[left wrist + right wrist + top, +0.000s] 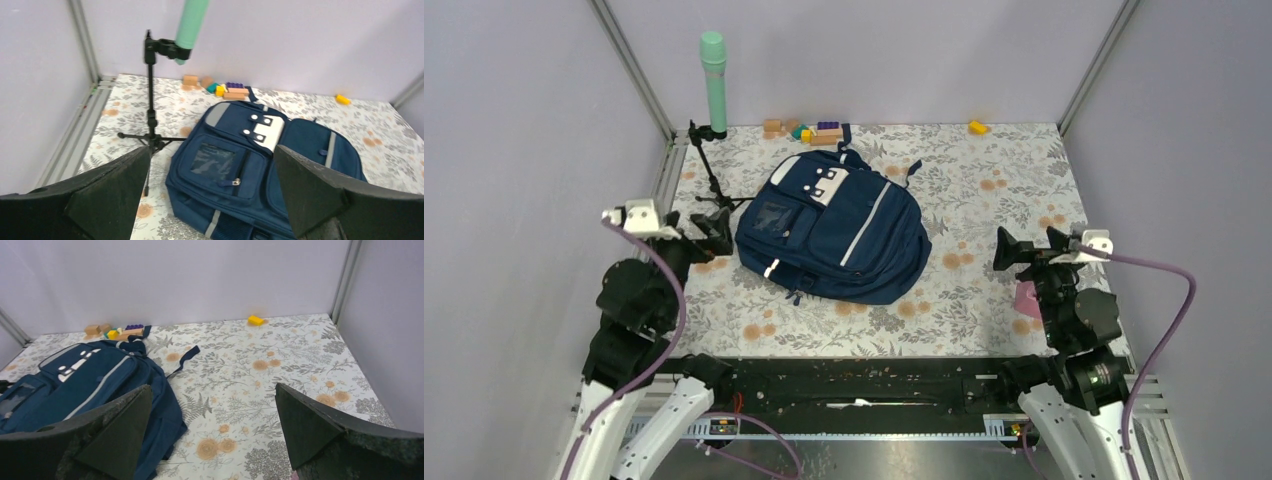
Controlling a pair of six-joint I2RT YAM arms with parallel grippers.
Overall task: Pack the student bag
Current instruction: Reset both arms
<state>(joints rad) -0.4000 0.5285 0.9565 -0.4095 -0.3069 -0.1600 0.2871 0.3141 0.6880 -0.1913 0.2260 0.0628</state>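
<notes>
starting at the near edge, the left gripper (711,232) hangs just off the left side of the student bag (844,235), jaws spread wide, nothing between them. the left wrist view looks between its two dark fingers (115,190) straight onto the bag's front pocket. over on the other side, the right gripper (1031,250) sits well clear of the bag's right edge, jaws just as wide apart and empty, its fingers (310,425) framing bare floral table cover (984,200). a small pink thing (1027,298) lies to the right of the bag, half hidden under that arm; what it is i cannot tell.

now the bag itself: it lies flat in the middle of the cover, front side up, top end towards the far wall. the clear window pocket (212,160) faces the left gripper, and the white patch (824,185) sits beyond it, nearer the bag's top. grey-white stripes run along the front. a dark strap (182,359) trails out from the far right of the bag onto the cover.

to the bag's left, just beside it, stands a black tripod stand (714,185) clamping an upright green tube (714,80). beyond the bag's top, against the far wall, lies a little cluster of toy blocks (814,130) in wood, teal and purple. further right of the bag along that wall lies a lone yellow block (977,127).
</notes>
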